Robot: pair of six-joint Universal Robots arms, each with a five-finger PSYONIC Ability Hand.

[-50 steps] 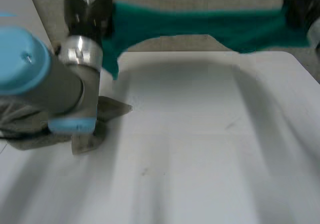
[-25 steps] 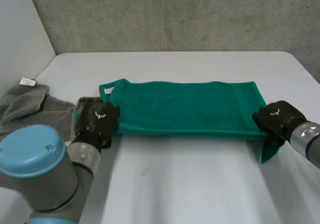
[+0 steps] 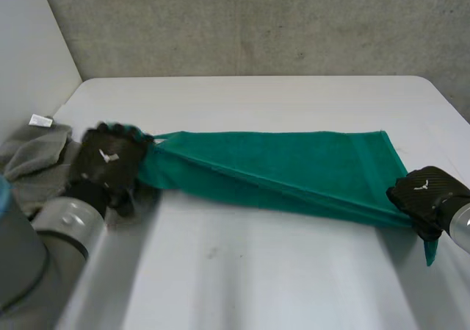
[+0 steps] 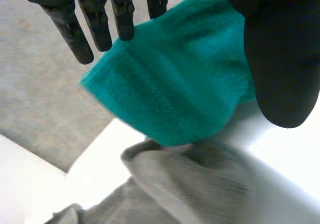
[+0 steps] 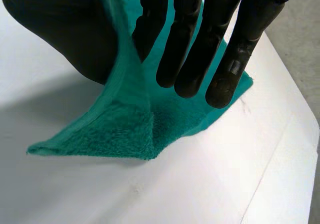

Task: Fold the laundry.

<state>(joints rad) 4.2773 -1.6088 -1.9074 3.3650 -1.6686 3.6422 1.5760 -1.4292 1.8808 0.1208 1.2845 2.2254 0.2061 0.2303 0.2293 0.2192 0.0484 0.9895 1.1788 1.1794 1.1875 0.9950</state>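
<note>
Green towel (image 3: 294,165): stretched in a long band across the middle of the white table (image 3: 257,278), from the left hand (image 3: 110,161) to the right hand (image 3: 426,194); it is doubled lengthwise, with a diagonal crease running from the left end toward the right end.
Towel's right end: a short corner (image 3: 429,253) hangs below the right hand; in the right wrist view the folded end under that hand rests on the table.
Towel's left end: bunched at the left hand, just above the grey cloth (image 3: 37,161); whether it touches that cloth cannot be told.
Left hand: at the towel's left end, over the table's left edge; in its wrist view the straight fingers (image 4: 95,24) lie on one face of the green towel and the thumb (image 4: 280,49) on the other, pinching the cloth between them.
Right hand: at the towel's right end, near the table's right edge; the towel's edge passes up between its thumb (image 5: 65,29) and its nearly straight fingers (image 5: 190,49), which clamp it.
Grey cloth: crumpled on the table's left side, beside and under the left hand, with a small white tag (image 3: 40,120) at its far edge.
Backdrop: a grey concrete wall (image 3: 257,21) beyond the table's far edge.
</note>
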